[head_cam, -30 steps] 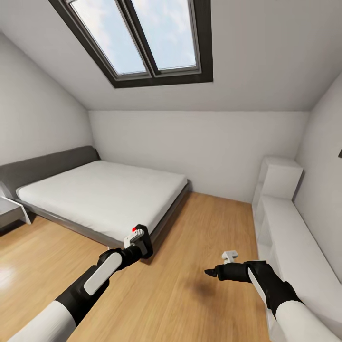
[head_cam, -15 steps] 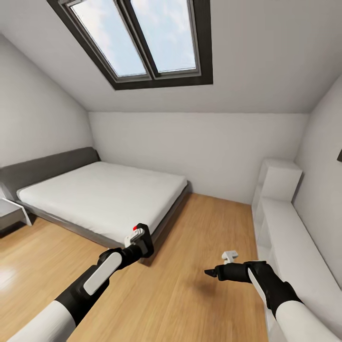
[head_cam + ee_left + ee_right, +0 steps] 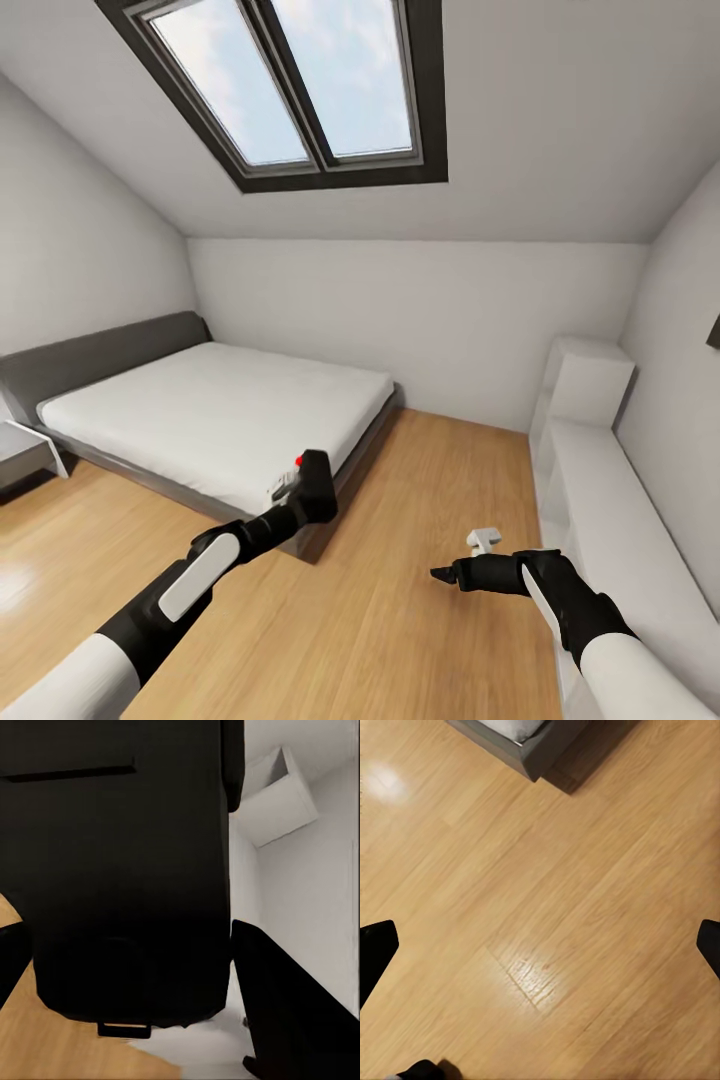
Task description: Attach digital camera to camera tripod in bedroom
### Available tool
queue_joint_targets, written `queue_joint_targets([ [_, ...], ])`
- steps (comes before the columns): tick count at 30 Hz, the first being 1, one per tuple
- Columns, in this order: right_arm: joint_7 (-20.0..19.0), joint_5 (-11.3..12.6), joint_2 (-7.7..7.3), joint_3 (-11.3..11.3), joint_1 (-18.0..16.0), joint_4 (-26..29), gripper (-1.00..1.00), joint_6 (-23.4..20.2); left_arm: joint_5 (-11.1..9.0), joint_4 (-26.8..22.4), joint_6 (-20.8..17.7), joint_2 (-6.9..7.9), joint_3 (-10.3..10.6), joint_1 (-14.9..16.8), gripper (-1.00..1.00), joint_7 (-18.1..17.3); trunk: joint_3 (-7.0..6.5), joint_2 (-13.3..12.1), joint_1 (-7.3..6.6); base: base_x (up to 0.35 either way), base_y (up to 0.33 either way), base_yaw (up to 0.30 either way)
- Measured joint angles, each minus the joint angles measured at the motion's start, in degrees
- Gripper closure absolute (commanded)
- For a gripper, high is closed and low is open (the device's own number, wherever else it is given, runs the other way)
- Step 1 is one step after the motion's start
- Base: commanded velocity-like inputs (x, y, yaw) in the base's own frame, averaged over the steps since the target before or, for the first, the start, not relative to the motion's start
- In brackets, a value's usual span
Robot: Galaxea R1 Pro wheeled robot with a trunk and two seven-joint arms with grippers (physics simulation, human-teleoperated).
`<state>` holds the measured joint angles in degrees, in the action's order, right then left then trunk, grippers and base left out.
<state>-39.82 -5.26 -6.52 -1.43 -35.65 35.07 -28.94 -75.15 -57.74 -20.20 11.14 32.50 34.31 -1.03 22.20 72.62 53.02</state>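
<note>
Left tool (image 3: 303, 492) has the digital camera (image 3: 314, 484) clamped between its fingers, just below the middle of the head frame, in front of the near corner of the bed (image 3: 215, 420); we can see the camera's red button at its top. In the left wrist view the black body of the camera (image 3: 127, 870) takes up most of the frame, with one finger (image 3: 281, 1009) against its side. Right tool (image 3: 452, 574) sits lower right of the head frame with its jaws spread wide and nothing between them; in the right wrist view its fingertips (image 3: 375, 949) stand at opposite edges over bare wood floor (image 3: 540, 907).

We judge the pick-up done: the camera is in hand and we are inside the bedroom, with a skylight (image 3: 290, 85) at upper left and a white shelf unit (image 3: 590, 470) along the right edge. What is left, as we read it, is finding the tripod, closing on it and seating the camera on its head
</note>
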Motion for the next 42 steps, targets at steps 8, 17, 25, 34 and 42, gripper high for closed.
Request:
queue_joint_targets([
  [8,-0.02,0.02,0.00,0.00,0.00,0.00,-1.00,0.02,0.13,4.40,0.03,1.25,-0.02,-0.01,1.00,-12.83,-1.44,-3.21,-1.76,0.000,0.000,0.000],
  [17,-0.02,0.02,0.00,0.00,0.00,-0.01,-1.00,0.01,0.30,9.31,0.06,1.44,-0.19,-0.01,1.00,-23.80,-3.06,-6.82,-3.74,0.000,0.000,0.000],
  [25,-0.02,0.02,0.00,0.00,0.00,0.00,-1.00,0.00,0.30,10.34,-0.01,1.46,-0.23,-0.01,1.00,-25.77,-4.49,-10.03,-5.49,0.000,0.000,0.000],
  [34,0.04,0.02,0.00,0.00,0.00,-0.08,-1.00,-0.01,0.34,10.45,-0.04,1.46,-0.23,-0.01,1.00,-25.95,-6.11,-13.65,-7.47,0.000,0.000,0.000],
  [42,-0.01,0.02,-0.06,0.00,0.00,-0.09,-1.00,0.02,0.35,10.46,-0.04,1.46,-0.23,-0.01,1.00,-25.92,-7.55,-16.86,-9.23,0.000,0.000,0.000],
])
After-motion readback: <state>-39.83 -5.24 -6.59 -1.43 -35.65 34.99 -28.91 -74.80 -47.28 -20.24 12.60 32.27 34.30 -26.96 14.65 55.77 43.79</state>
